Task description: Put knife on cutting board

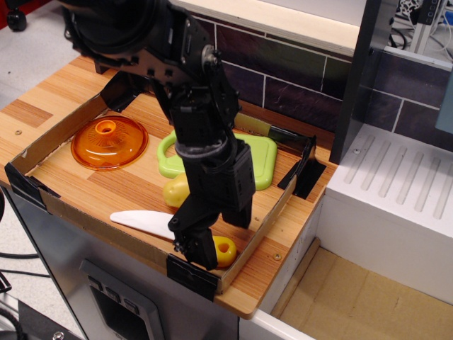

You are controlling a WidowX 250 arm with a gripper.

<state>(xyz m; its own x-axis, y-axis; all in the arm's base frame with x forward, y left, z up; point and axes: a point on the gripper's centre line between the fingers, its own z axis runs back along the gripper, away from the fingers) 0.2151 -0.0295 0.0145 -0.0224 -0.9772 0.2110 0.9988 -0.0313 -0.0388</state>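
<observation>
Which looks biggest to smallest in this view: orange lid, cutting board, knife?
1. Cutting board, though the arm hides part of it.
2. Orange lid, close to the board, so that order is unsure.
3. Knife, handle mostly hidden.

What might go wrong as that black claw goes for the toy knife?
The gripper is down over the knife at its yellow handle, which lies close to the tray's front wall, so a finger might catch the wall. If it closes off-centre, the knife may swivel or slip. A yellow object lies between knife and cutting board.
</observation>
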